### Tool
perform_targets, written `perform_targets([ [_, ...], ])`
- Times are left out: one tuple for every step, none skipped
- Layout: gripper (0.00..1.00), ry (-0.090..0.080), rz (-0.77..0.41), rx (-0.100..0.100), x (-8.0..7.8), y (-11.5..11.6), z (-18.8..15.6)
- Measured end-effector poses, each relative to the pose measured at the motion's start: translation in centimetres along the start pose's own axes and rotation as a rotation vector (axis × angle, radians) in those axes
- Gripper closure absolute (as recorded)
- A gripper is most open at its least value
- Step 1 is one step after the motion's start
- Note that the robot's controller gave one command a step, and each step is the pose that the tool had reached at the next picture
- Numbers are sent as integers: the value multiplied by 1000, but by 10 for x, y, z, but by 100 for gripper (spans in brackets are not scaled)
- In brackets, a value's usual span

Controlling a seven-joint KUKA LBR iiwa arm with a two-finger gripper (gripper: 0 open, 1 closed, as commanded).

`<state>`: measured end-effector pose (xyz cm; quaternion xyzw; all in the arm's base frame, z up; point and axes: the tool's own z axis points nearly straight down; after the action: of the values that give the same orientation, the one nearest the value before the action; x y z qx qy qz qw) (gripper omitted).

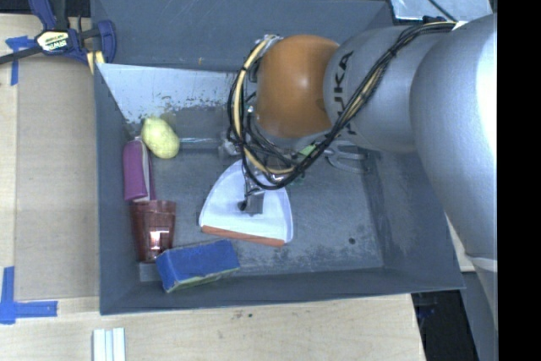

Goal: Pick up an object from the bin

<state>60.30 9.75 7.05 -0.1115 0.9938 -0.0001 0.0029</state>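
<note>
The grey metal bin point(338, 224) holds several loose things, and most of them lie along its left side. Near the far left corner there is a small yellow-green fruit-like thing point(160, 138), rounded. Just beside it, toward the near side, lies a purple cylinder point(135, 169), with its long axis running from the far wall to the near wall. Below that comes a dark red cup point(154, 228), lying in the same direction and close to the cylinder's end. At the near left corner a blue sponge point(197, 263) with a yellowish underside lies across, almost parallel to the near wall, a little tilted.

In the middle of the bin, apart from the others, lies a white fan-shaped piece point(224, 211) with an orange lower edge. Its narrow tip points to the far wall and its broad, curved orange edge faces the near wall. It lies flat on the floor, and the orange edge slopes slightly down to the right.

The arm point(423, 89) comes in from the right, with its orange cover point(292, 84) and black and yellow cables point(245, 139) above the centre of the bin. The gripper point(252, 200) shows as a small dark part directly over the white surface of the fan-shaped piece, near its middle. Whether it touches the piece I cannot tell, and whether the gripper is open or closed I also cannot tell, because the cover and cables hide it.
</note>
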Motion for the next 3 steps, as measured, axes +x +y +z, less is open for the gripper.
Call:
perform_targets([
  [0, -25, -268, 3, -24, -14, -1],
  [100, -8, -4, -1, -3, 0, -2],
  [100, -8, -4, -1, -3, 0, -2],
])
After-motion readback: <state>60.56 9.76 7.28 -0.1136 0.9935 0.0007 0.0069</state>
